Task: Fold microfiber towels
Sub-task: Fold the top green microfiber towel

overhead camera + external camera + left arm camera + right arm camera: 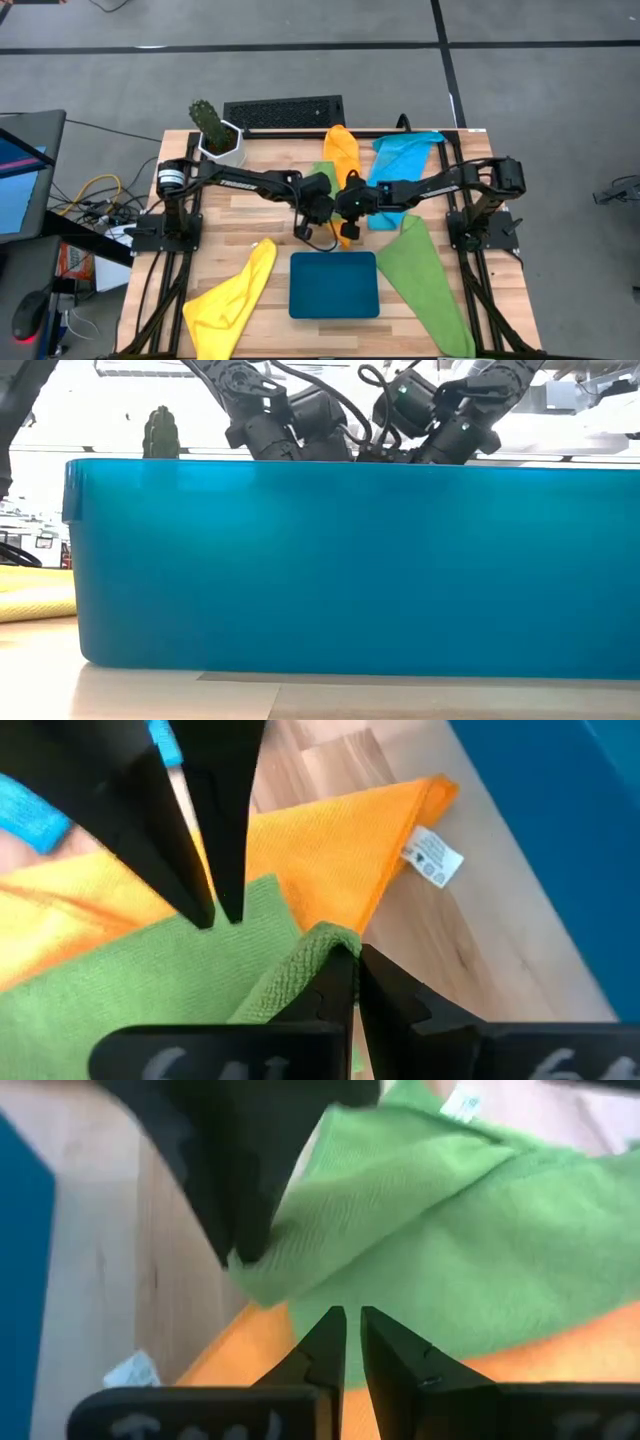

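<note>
two grippers meet over the green towel (150,980) at table centre, twelve o'clock of the teal tray (334,285) — left gripper (345,955) pinching its folded edge, right gripper (345,1320) nearly closed but empty just above the towel, i judge — probably to lift it clear of the orange towel (330,850).

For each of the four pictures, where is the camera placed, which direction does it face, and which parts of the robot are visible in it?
High view: above the table, looking straight down; both arms meet over the orange towel.
Low view: at table-top height, looking level into the teal tray; both arms show above its rim.
Left wrist view: on the left arm, looking past the left gripper, shut on a green towel.
Right wrist view: on the right arm, looking past the right gripper at that green towel.
Shared: both wrist views show the same green towel lying on the orange one.
</note>
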You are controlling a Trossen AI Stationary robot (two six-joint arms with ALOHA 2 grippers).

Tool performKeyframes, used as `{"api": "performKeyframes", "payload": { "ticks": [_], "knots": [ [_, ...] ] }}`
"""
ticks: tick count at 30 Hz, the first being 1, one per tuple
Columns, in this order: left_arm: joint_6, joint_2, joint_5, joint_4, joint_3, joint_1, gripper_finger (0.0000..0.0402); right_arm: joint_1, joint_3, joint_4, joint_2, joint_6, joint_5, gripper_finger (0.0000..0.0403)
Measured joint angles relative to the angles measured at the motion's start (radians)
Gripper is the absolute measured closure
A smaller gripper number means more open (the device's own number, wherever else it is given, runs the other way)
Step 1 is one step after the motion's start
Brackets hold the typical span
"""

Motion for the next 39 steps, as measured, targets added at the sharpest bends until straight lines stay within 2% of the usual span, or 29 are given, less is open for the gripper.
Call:
{"api": "performKeyframes", "payload": {
  "ticks": [12, 18, 28, 33, 39],
  "knots": [
    [0.013, 0.035, 0.008, 0.052, -0.003, 0.000, 0.0401, 0.016, -0.005, -0.025, 0.000, 0.030, -0.023, 0.0342],
    [0.041, 0.035, -0.026, 0.066, -0.003, 0.002, 0.0401, 0.017, -0.005, -0.026, 0.000, 0.045, -0.026, 0.0342],
    [0.112, 0.035, 0.007, 0.091, -0.003, 0.040, 0.0401, 0.015, -0.002, -0.022, -0.002, 0.074, -0.022, 0.0342],
    [0.073, 0.026, 0.002, 0.112, 0.005, 0.048, 0.0401, 0.019, 0.003, -0.073, -0.092, 0.056, -0.039, 0.0343],
    [0.016, -0.010, 0.022, 0.196, 0.007, 0.074, 0.0401, -0.015, 0.002, -0.174, -0.355, 0.038, 0.004, 0.0343]
  ]
}}
